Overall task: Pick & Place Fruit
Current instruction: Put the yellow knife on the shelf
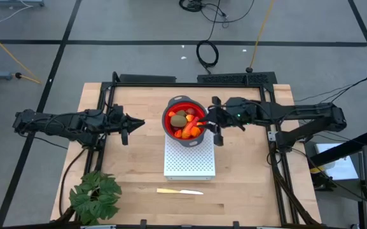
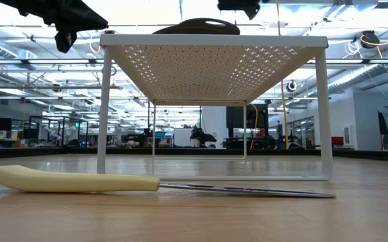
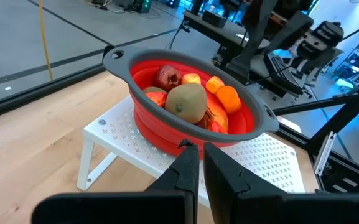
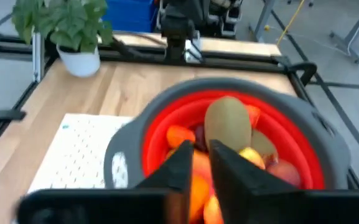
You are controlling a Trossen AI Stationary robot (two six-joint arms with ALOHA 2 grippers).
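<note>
A red collapsible bowl with a grey rim (image 1: 184, 100) (image 3: 123, 62) (image 4: 316, 130) stands on a white perforated rack (image 1: 189, 162) (image 2: 214, 60). The fruit lies inside it: an olive-brown oval (image 3: 185, 102) (image 4: 228, 124), a dark red ball (image 3: 167, 78), orange bits (image 3: 223, 93) and a red-orange oblong (image 1: 196, 124). My right gripper (image 1: 210, 122) (image 4: 203, 152) is closing and hovers over the bowl's right rim, its tips above the fruit. My left gripper (image 1: 138, 124) (image 3: 201, 152) is shut and waits left of the bowl, pointing at it. My right gripper comes level from the table's right over the bowl's rim. An orange piece (image 4: 195, 186) shows in the slit between its fingers, and I cannot tell whether they touch it.
A pale yellow knife (image 1: 179, 191) (image 2: 72, 180) lies flat on the table near the near edge, in front of the rack. A green potted plant (image 1: 94, 194) (image 4: 61, 25) stands at the near left corner. Bare wood lies on both sides of the rack.
</note>
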